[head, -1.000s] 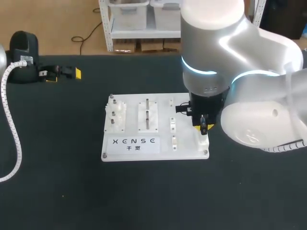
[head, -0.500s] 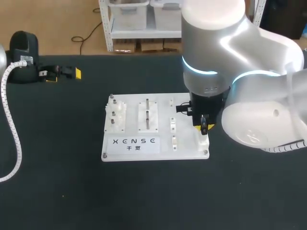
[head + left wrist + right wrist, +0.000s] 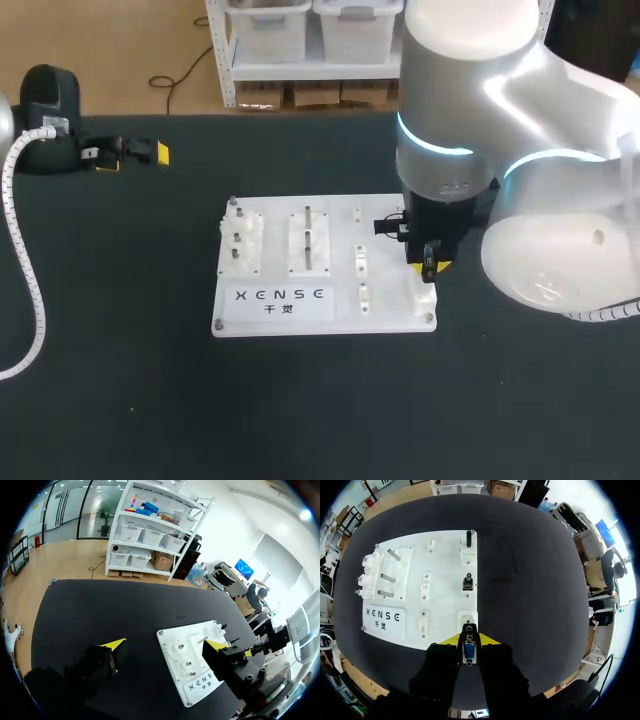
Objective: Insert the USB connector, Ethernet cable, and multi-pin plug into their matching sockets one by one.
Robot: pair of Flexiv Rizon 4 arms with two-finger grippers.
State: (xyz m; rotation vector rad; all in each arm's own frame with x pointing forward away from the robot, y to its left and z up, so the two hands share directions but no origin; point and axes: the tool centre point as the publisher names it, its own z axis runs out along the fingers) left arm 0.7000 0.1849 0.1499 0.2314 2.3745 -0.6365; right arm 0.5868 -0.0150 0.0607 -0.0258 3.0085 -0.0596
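Your right claw point(image 3: 468, 641) gripped the blue-faced metal multi-pin plug point(image 3: 468, 651) over the white socket board point(image 3: 445, 580); your left claw point(image 3: 165, 644) stood open.

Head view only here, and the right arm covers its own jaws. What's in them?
Observer: A multi-pin plug with a blue face, clamped between the right arm's jaws.
Operator: Lined up with its socket?
Observer: In the right wrist view the plug sits just short of the nearest white socket at the white board's edge. It is roughly in line with the socket and not yet in.
Operator: Left jaws?
Observer: In the left wrist view the left arm's jaws stand wide open with nothing between them.
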